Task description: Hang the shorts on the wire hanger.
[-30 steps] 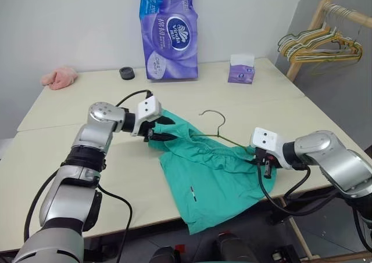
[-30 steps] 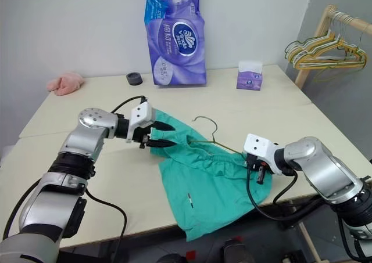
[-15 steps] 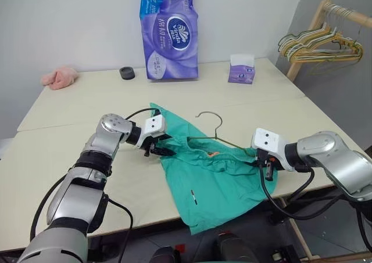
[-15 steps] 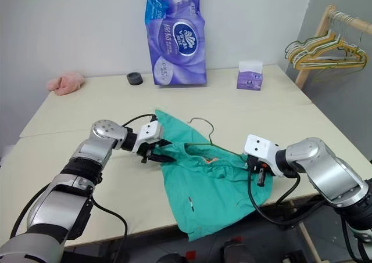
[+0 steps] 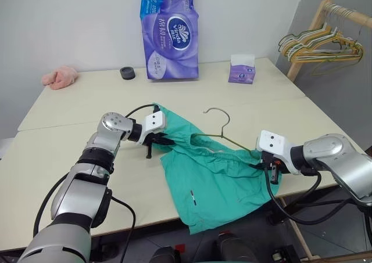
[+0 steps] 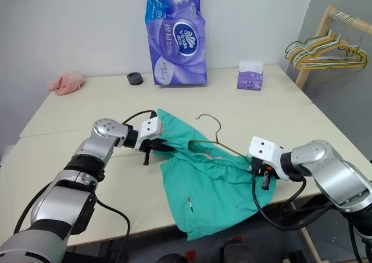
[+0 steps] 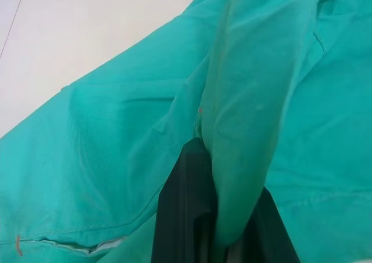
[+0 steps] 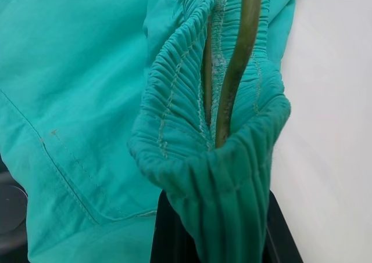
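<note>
shorts [image 5: 218, 173] hem overhanging table edge, wire hanger [image 5: 224, 136] — half buried

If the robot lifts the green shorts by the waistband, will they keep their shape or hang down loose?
Probably loose: the shorts already fold and drape over the table edge. They look thin and light. The wire hanger inside the waistband may stiffen only the top.

Teal shorts [image 5: 215, 176] drape the table edge, wire hanger [image 5: 220, 129] inside the waistband.
</note>
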Motion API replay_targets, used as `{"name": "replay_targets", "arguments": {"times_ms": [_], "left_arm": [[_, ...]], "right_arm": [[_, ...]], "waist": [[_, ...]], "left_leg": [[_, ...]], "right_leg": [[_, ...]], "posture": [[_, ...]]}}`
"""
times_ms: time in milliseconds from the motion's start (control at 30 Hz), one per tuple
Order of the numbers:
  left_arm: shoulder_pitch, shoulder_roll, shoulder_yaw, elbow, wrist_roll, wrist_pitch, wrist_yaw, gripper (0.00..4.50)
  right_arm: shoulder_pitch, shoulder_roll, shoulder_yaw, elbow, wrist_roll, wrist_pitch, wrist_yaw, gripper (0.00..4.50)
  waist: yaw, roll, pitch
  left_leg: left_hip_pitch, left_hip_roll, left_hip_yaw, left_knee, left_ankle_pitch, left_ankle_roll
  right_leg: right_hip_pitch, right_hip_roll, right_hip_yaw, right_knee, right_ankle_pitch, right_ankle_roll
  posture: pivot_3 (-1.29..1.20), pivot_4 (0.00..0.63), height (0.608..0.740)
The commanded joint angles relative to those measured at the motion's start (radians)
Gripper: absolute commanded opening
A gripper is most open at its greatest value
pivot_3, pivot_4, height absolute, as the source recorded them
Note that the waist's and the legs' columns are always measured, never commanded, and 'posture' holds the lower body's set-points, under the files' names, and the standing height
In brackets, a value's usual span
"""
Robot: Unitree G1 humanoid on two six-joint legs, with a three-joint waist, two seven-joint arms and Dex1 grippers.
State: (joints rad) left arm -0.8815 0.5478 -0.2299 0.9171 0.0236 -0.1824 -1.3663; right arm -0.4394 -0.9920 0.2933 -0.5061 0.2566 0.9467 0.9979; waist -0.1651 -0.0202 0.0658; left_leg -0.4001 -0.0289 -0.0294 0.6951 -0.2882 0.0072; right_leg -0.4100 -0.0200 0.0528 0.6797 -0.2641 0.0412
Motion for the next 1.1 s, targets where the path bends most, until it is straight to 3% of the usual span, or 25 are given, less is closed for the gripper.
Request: {"name": "replay_targets", "arguments": {"times_ms": [33,433,567,833,1000,1100], "left_arm": [[-0.016,0.02,0.022,-0.019,-0.001,-0.008,0.004,0.04],[0.01,-0.015,0.046,-0.082,-0.051,0.053,-0.003,0.04],[0.012,-0.017,0.062,-0.094,-0.051,0.051,0.015,0.92],[0.042,-0.014,0.154,-0.124,-0.085,0.043,0.124,3.29],[0.057,-0.003,0.232,-0.184,-0.153,0.139,0.189,3.29],[0.113,-0.019,0.237,-0.379,-0.227,0.306,0.179,3.29]], "right_arm": [[0.008,-0.02,-0.04,-0.026,0.013,-0.012,0.004,0.0],[-0.013,0.015,-0.065,-0.034,0.053,0.019,-0.017,0.0],[-0.01,0.021,-0.076,-0.034,0.064,0.032,-0.026,0.0],[0.047,0.076,-0.181,-0.065,0.126,0.131,-0.09,0.0],[0.141,0.123,-0.331,-0.133,0.201,0.248,-0.155,0.0],[0.206,0.218,-0.502,-0.185,0.238,0.402,-0.248,0.0]], "waist": [[0.0,0.0,0.0],[0.001,0.0,0.0],[0.001,0.0,0.0],[0.001,0.0,0.0],[0.004,0.0,0.0],[0.003,0.0,0.001]], "left_leg": [[0.0,0.0,0.0,0.0,0.0,0.0],[0.0,0.0,0.0,0.0,0.0,0.0],[0.0,0.0,0.0,0.0,0.0,0.0],[0.0,0.0,-0.001,0.0,0.0,0.0],[0.0,0.0,-0.001,0.0,0.0,0.0],[0.0,0.0,-0.001,0.0,0.0,0.0]], "right_leg": [[0.0,0.0,0.0,0.0,0.0,0.0],[0.0,0.0,0.0,0.0,0.0,0.0],[0.0,0.0,0.0,0.0,0.0,0.0],[0.0,0.0,0.0,0.0,0.0,0.0],[0.0,0.0,0.0,0.0,0.0,0.0],[0.001,0.0,0.0,0.0,0.0,0.0]], "posture": [[-0.23,0.023,0.74],[-0.23,0.029,0.74],[-0.23,0.029,0.74],[-0.23,0.033,0.74],[-0.24,0.06,0.74],[-0.26,0.082,0.74]]}}
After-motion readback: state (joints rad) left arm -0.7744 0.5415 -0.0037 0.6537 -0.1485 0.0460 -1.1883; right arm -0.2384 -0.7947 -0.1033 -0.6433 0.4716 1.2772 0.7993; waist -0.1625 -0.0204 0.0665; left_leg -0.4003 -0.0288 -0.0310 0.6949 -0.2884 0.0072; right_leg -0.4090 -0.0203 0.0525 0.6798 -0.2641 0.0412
